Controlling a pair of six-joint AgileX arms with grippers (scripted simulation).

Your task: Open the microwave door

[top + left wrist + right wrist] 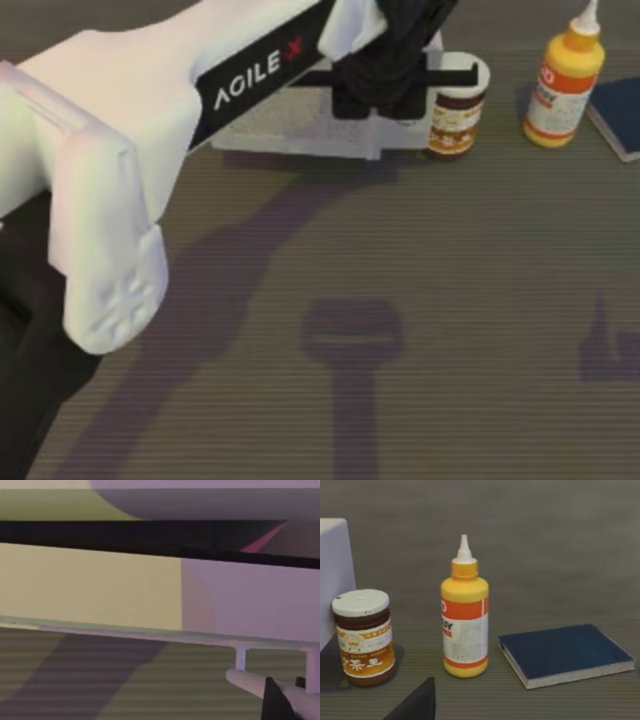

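My left arm [150, 110] reaches across the top view from the left edge toward the far middle of the desk [450, 300], its white casing covering most of the microwave [300, 135]. Only a strip of the microwave door [290, 120], speckled grey, shows below the arm, with a white edge under it. My left jaws [385, 70] sit over the door's right end as a dark mass; a thin dark bar runs rightward from them across the jar. Whether they are open or clamped I cannot tell: from above the fingers merge into black, and the left wrist view shows only a dark tip at its lower corner. That wrist view is very close in: a pale yellowish-green surface [90, 585], a white panel beside it, a dark band across the top, and a thin white handle [270, 682] on two posts, cut off by the frame edge. A brown jar [455, 120] with a white lid stands just beside the microwave's right end, partly hidden. Further right stand a yellow squeeze bottle [562, 85] and a dark blue book [618, 118], the book cut off by the edge. My right jaws are not clearly in view; only a dark corner shows in the right wrist view.
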